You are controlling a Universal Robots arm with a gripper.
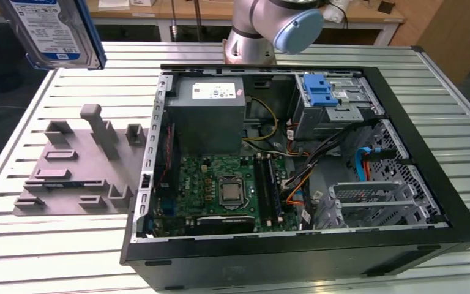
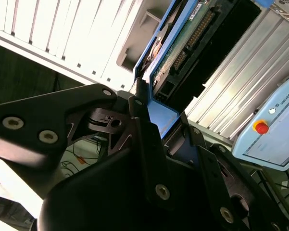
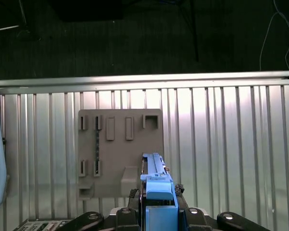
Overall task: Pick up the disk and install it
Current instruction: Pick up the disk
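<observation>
Clearly aloft: the tool (image 2: 159, 118) is clamped on the disk (image 1: 51, 30), high above the desk (image 1: 55, 245).

Its black fingers (image 2: 140, 103) press on either side of the disk's blue bracket, as both wrist views show. The disk hangs on edge below the tool, with its white-and-blue label turned to the exterior camera and its green circuit board showing in the second wrist view. Straight beneath the tool, well apart from the disk, a grey holder (image 3: 120, 144) with raised slots lies flat on the slatted desk. The open case (image 1: 300, 257) lies beside that holder, off to one side of the tool, with a grey power box (image 1: 206, 116) and a blue latch (image 1: 320, 92) inside. A pendant (image 2: 269, 125) with a red button rests near the desk's edge.
</observation>
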